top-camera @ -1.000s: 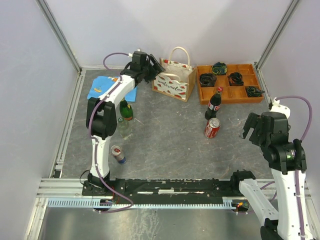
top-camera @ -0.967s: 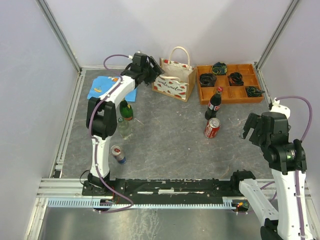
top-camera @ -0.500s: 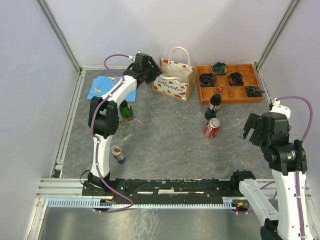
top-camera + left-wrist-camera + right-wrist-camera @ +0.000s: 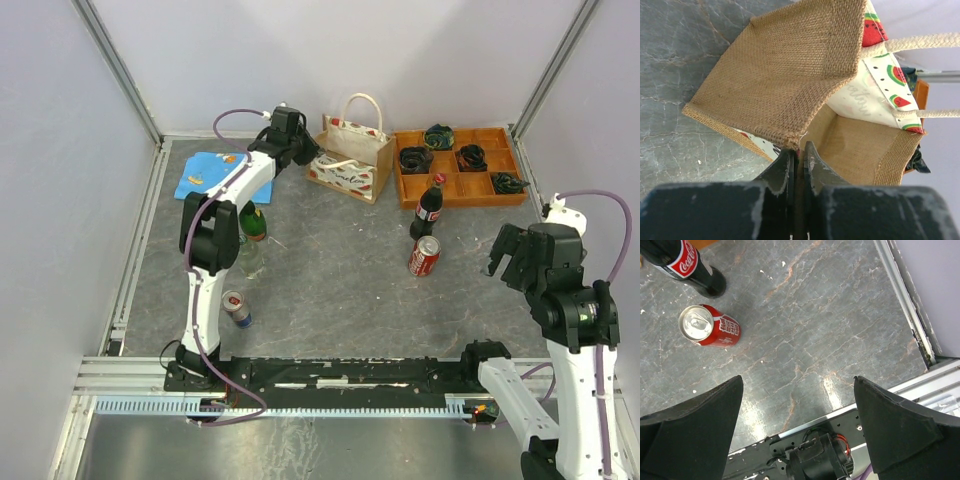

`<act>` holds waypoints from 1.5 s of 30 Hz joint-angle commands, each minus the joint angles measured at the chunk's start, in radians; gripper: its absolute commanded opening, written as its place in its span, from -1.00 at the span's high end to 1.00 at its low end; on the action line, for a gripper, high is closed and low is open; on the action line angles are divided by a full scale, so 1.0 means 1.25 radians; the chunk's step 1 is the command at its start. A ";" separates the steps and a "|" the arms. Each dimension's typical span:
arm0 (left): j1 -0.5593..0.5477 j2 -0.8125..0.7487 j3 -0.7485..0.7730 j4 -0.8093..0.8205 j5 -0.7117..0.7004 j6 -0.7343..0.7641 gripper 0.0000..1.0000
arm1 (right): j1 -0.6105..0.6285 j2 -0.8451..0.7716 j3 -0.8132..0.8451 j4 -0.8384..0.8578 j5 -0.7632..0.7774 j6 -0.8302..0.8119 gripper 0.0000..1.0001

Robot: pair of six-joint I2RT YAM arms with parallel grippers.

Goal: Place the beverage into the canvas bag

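Left wrist view showed the left hand (image 4: 799,150) pinched on the rim of the canvas bag (image 4: 790,70), upper centre overhead, apparently holding it open; the right hand (image 4: 797,385), spread wide and empty, likely next had to grasp the cola can (image 4: 710,326) at mid-right.

Bright, even, diffuse overhead light; shadows short and soft. Pale glare patches on counter (image 4: 832,385) at near edge, right wrist view. Top view sharp, slight wide-angle bend at edges. Left gripper (image 4: 799,152) blurred near lens; canvas bag (image 4: 785,75) weave crisp. Right gripper (image 4: 798,380) dark, soft-edged.
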 commanded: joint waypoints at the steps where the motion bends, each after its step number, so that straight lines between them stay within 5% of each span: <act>1: 0.004 -0.062 0.035 -0.021 0.123 0.092 0.95 | -0.002 0.003 0.054 0.006 0.024 -0.015 -0.99; 17: -0.002 -0.264 -0.082 -0.357 0.336 0.484 0.95 | -0.002 0.033 0.109 0.038 -0.045 -0.092 -0.99; 31: -0.052 -0.489 -0.410 -0.312 0.359 0.467 0.95 | -0.002 0.029 0.088 0.068 -0.106 -0.112 -0.99; 45: -0.069 -0.434 -0.342 -0.283 0.423 0.504 0.95 | -0.003 -0.029 0.066 0.068 -0.110 -0.102 -0.99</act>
